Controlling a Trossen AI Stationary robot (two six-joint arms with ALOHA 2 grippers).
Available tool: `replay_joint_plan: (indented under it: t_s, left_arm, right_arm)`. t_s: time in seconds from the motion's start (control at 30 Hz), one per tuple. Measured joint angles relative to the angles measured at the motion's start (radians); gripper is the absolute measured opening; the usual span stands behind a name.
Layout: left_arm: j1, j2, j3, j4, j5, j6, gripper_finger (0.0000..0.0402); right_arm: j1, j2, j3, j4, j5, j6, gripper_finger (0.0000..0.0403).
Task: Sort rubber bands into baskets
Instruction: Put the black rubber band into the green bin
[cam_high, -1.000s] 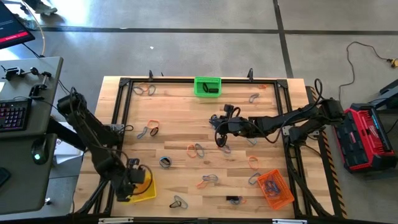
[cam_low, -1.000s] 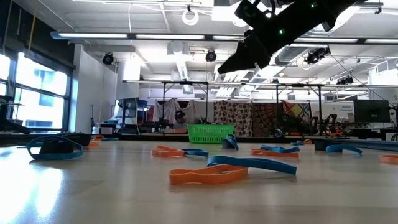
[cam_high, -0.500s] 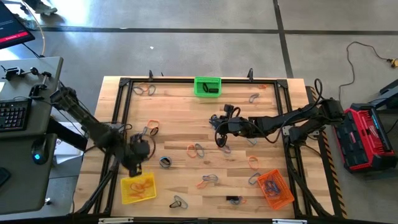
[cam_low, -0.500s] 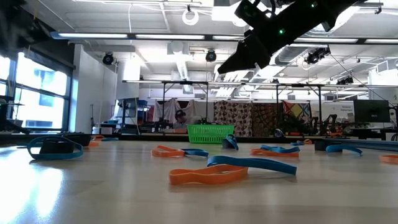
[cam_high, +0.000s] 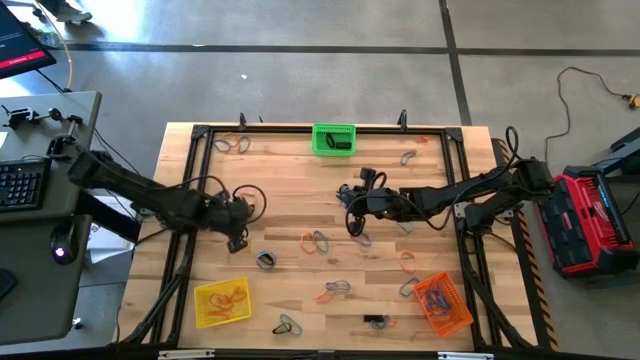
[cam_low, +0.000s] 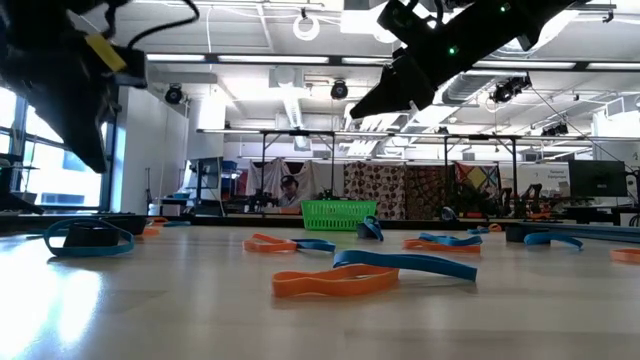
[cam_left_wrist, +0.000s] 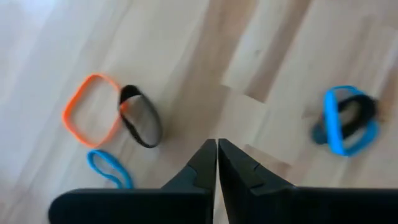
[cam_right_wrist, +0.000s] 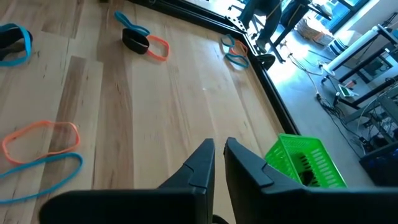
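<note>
Your left gripper (cam_high: 238, 215) hangs above the table's left-centre, its fingers pressed together and holding nothing. Just ahead of it lies a small cluster: an orange rubber band (cam_left_wrist: 91, 118) touching a black band (cam_left_wrist: 140, 123), with a blue band (cam_left_wrist: 109, 168) beside them. That cluster (cam_high: 240, 210) is far nearer your left arm than your right. The yellow basket (cam_high: 222, 301) sits nearer the front edge. Your right gripper (cam_high: 352, 197) waits clenched and empty at mid-table.

Robotics lab: concrete floor (cam_high: 300, 80), ceiling strip lights (cam_low: 270, 58), monitors (cam_low: 596, 178)
</note>
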Motion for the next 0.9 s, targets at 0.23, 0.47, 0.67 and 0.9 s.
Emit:
replay_joint_plan:
  t_s: [0.23, 0.47, 0.67, 0.9]
  left_arm:
    - [0.077, 0.021, -0.046, 0.01, -0.017, 0.001, 0.0078]
    - [0.137, 0.064, -0.095, 0.089, -0.038, -0.033, 0.0153]
    - [0.184, 0.078, -0.095, 0.097, -0.083, -0.027, 0.0172]
    - [0.226, 0.112, -0.095, 0.094, -0.032, 0.01, 0.0173]
  right_arm:
    - [0.0, 0.0, 0.0, -0.003, 0.0, 0.018, 0.0026]
    - [-0.005, 0.0, 0.0, -0.008, -0.001, 0.022, 0.0026]
    - [-0.005, 0.0, 0.0, -0.008, -0.001, 0.021, 0.0026]
    - [-0.005, 0.0, 0.0, -0.008, -0.002, 0.025, 0.0026]
